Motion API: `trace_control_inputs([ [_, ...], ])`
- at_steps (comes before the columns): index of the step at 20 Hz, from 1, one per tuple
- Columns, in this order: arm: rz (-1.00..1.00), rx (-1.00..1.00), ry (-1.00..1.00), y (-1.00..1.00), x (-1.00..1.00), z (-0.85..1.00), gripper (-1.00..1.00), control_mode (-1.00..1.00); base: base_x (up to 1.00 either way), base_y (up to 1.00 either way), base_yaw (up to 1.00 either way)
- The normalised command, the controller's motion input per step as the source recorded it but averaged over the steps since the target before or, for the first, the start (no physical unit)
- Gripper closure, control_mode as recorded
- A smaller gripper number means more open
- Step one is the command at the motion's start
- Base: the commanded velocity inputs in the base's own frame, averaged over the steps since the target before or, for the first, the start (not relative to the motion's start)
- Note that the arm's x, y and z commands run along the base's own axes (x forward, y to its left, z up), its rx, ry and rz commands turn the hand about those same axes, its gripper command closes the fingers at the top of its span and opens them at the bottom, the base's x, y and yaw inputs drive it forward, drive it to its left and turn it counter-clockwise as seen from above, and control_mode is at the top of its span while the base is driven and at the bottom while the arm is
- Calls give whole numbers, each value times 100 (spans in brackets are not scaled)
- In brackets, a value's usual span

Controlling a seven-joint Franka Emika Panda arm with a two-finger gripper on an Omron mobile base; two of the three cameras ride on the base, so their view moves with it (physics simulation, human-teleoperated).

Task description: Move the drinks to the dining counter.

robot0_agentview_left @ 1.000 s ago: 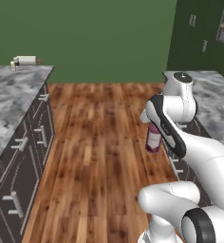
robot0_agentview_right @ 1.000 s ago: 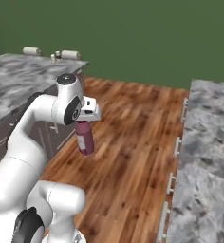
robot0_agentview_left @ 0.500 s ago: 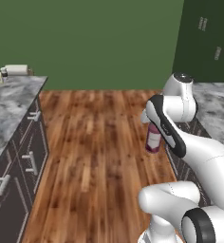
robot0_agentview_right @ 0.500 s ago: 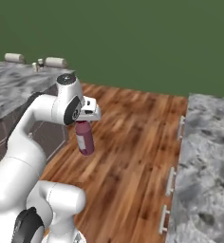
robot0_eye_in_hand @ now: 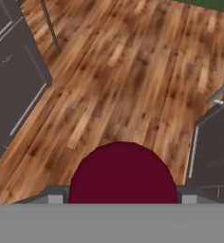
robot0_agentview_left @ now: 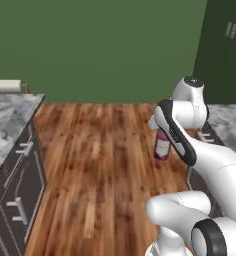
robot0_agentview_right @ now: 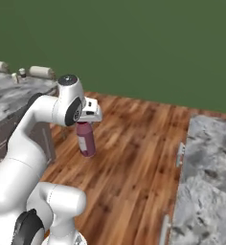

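One of the drinks, a dark-red cylinder with a pale label [robot0_agentview_left: 161,146] [robot0_agentview_right: 86,139], hangs upright over the wooden floor, well above it. My gripper [robot0_agentview_left: 160,133] [robot0_agentview_right: 86,125] is shut on its upper part. In the hand view its round dark-red top [robot0_eye_in_hand: 123,172] sits between my gripper's [robot0_eye_in_hand: 123,196] two fingertips [robot0_eye_in_hand: 54,198]. A marble-topped counter with dark drawers [robot0_agentview_left: 5,131] [robot0_agentview_right: 9,98] stands on my left and another marble-topped counter [robot0_agentview_right: 208,167] [robot0_agentview_left: 230,122] on my right. I cannot tell which of them is the dining counter.
A white roll [robot0_agentview_left: 8,86] [robot0_agentview_right: 40,72] lies at the far end of the left counter beside small items [robot0_agentview_right: 21,72]. Drawer handles [robot0_agentview_left: 25,148] [robot0_agentview_right: 180,149] stick out toward the wooden aisle [robot0_agentview_left: 105,150]. A green wall [robot0_agentview_left: 100,45] closes the far end, with a dark cabinet [robot0_agentview_left: 225,45] at right.
The whole picture has shifted, so the base has moved: the left counter slides toward the left edge and the far wall comes closer. Arm and drink keep their pose.
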Motion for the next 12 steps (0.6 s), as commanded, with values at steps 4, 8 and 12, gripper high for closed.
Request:
trace_control_inputs([
  [4, 0, 0, 0, 0, 0, 0, 100, 100, 100, -2, 15],
  [8, 0, 0, 0, 0, 0, 0, 100, 100, 100, 0, 27],
  [12, 0, 0, 0, 0, 0, 0, 100, 100, 100, 0, 42],
])
